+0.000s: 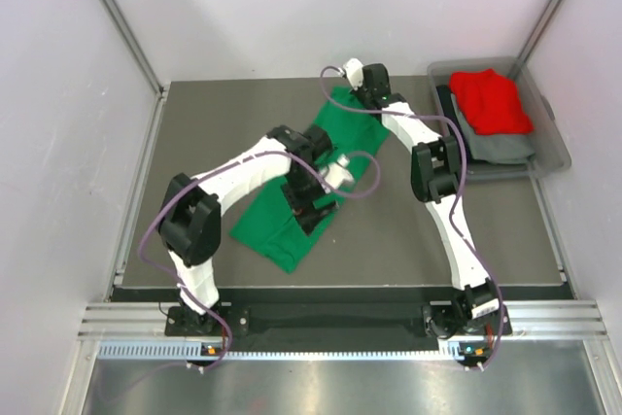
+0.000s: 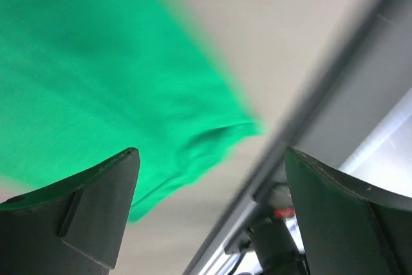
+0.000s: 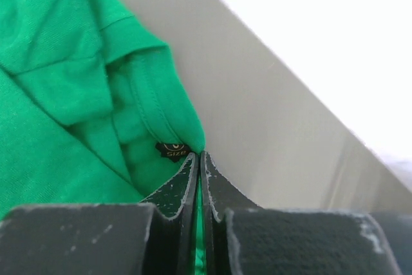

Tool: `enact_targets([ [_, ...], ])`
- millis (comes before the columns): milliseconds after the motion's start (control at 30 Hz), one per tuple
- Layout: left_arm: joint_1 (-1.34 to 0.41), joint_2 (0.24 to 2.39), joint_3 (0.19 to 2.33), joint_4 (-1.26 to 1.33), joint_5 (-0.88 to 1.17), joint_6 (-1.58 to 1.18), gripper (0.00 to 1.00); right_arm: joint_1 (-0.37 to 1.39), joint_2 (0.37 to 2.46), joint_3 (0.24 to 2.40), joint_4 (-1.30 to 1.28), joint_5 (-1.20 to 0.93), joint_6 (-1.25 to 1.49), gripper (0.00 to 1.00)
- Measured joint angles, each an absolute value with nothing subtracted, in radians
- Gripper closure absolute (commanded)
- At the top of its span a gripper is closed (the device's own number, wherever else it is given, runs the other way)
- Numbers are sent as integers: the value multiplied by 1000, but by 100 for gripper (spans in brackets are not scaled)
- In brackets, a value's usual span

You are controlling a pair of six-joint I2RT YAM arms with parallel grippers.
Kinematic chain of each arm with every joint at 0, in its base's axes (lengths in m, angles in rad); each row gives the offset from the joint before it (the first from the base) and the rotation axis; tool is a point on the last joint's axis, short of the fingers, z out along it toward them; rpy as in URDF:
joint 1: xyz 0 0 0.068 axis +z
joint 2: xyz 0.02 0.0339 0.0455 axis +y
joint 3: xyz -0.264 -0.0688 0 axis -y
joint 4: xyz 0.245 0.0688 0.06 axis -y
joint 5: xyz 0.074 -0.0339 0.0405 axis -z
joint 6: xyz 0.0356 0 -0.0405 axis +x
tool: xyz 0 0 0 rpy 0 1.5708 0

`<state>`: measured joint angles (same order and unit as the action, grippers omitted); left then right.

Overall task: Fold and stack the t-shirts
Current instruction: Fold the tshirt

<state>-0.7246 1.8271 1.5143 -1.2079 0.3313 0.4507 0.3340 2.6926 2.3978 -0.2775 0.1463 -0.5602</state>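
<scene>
Right gripper (image 3: 197,159) fingers clamp the green t-shirt (image 1: 290,225) at its collar, by the size label, at the far side of the table (image 1: 204,138). Left gripper (image 2: 212,154) hangs spread wide over the cloth, holding nothing, beside what is perhaps a sleeve (blurred). Red t-shirt (image 1: 491,99) lies in the bin (image 1: 556,151), far right. Let go of the collar and regrip a near edge squarely before folding.

T-shirt (image 1: 277,230) folded lengthwise at table (image 1: 194,143) centre; second t-shirt (image 1: 491,99) in bin (image 1: 554,150), far right corner.

White arms (image 1: 248,167) with black joints (image 1: 191,218), purple cables (image 1: 144,240)
</scene>
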Motion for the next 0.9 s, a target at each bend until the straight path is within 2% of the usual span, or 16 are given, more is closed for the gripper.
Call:
enact_targets([
  [67,-654,1843,1536,-1171,262,402,1,334,2698,2397,-213,152,-543,84],
  [133,-575,1853,1550,-1126,174,355,2,334,2700,2398,-152,154,-506,73],
  [167,-533,1856,1556,-1111,140,334,1,333,2700,2401,-124,152,-485,59],
  [267,-433,1857,1562,-1081,79,285,1,334,2697,2436,-78,151,-429,48],
  [367,-345,1857,1565,-1064,63,242,1,334,2643,2400,-54,150,-391,46],
  [467,-279,1857,1576,-1060,128,213,3,333,2465,2191,-52,137,-344,46],
  [567,-234,1857,1585,-1060,207,205,16,331,2223,1924,-56,88,-286,46],
  [633,-222,1857,1578,-1059,252,208,20,330,2021,1739,-94,33,-247,49],
  [667,-221,1857,1569,-1055,269,210,27,326,1912,1653,-116,-19,-222,53],
  [733,-215,1857,1542,-1045,291,216,32,324,1771,1564,-167,-121,-186,55],
  [767,-211,1857,1525,-1042,301,222,37,324,1705,1518,-187,-184,-169,55],
  [800,-203,1857,1509,-1042,310,227,41,324,1651,1478,-216,-251,-146,55],
  [867,-175,1858,1484,-1041,326,237,41,324,1584,1396,-253,-397,-95,44],
  [900,-154,1858,1468,-1035,332,242,40,325,1571,1351,-274,-473,-69,42],
])
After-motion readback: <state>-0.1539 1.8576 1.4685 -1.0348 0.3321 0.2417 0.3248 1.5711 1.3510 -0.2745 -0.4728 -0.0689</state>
